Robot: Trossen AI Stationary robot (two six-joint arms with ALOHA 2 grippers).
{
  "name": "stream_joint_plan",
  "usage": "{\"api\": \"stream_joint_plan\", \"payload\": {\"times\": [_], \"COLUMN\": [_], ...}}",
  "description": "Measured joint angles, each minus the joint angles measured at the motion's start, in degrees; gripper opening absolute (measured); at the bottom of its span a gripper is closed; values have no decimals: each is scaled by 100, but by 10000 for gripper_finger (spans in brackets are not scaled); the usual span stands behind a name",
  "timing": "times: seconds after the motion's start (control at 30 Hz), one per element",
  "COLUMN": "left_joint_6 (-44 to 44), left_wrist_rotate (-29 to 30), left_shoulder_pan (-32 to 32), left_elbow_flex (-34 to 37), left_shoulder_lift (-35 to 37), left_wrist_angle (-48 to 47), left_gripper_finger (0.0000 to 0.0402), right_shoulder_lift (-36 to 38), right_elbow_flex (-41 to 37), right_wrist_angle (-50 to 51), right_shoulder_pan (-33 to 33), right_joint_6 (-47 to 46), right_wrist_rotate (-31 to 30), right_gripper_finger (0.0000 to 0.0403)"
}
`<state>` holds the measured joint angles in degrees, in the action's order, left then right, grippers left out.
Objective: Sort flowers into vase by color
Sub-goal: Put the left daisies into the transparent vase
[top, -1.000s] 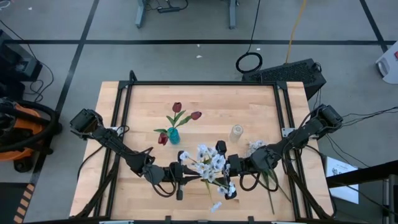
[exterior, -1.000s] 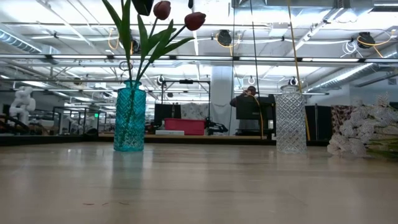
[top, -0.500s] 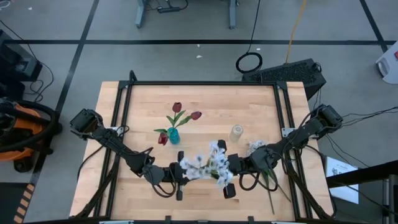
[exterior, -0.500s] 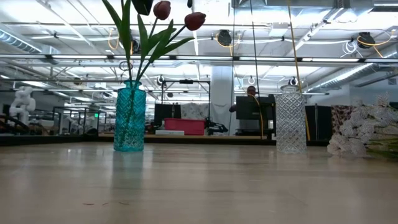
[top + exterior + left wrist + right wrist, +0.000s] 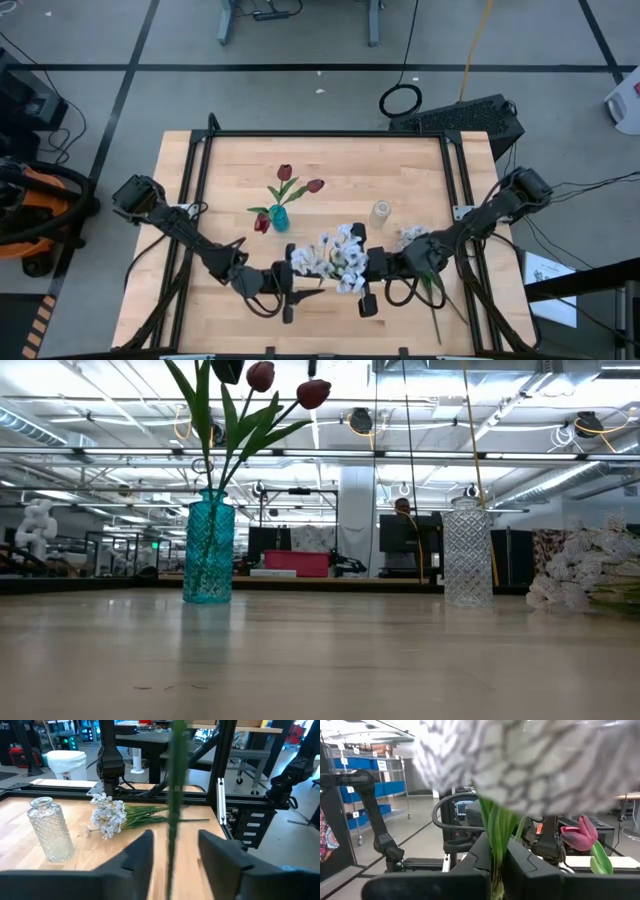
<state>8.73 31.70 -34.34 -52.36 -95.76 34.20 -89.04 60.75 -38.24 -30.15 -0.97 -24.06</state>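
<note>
Even overhead light, sharp wide views, soft close-ups at the wrists

From above, the table is evenly and brightly lit, with only faint, short shadows under the arms and no glare on the wood. In the low view, long ceiling lights give bright streaks, the near tabletop is dull and slightly soft, and the teal vase and clear vase glint. In the left wrist view a green stem is a blurred vertical band, and the dark fingers are soft too, while the background is fairly crisp. In the right wrist view the white blossoms fill the top of the frame as a pale, out-of-focus mass.
</note>
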Motion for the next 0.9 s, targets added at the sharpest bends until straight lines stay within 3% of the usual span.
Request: {"api": "stream_joint_plan", "payload": {"times": [0.17,0.3,0.57,0.9], "left_joint_6": [-7,-170,-502,-1142], "left_wrist_rotate": [182,402,447,614], "left_shoulder_pan": [-145,-267,-370,-281], "left_elbow_flex": [-2,-2,-3,-4], "left_shoulder_lift": [1,2,38,135], "left_wrist_angle": [-4,-91,-63,-30], "left_gripper_finger": [230,263,271,271], "right_shoulder_lift": [278,656,1640,2532], "right_elbow_flex": [0,0,4,4], "right_wrist_angle": [341,944,2461,3775], "right_shoulder_pan": [-65,-192,-379,-186], "right_joint_6": [10,120,170,314], "right_wrist_rotate": [-203,-666,-1756,-2564], "right_gripper_finger": [9,9,9,9]}}
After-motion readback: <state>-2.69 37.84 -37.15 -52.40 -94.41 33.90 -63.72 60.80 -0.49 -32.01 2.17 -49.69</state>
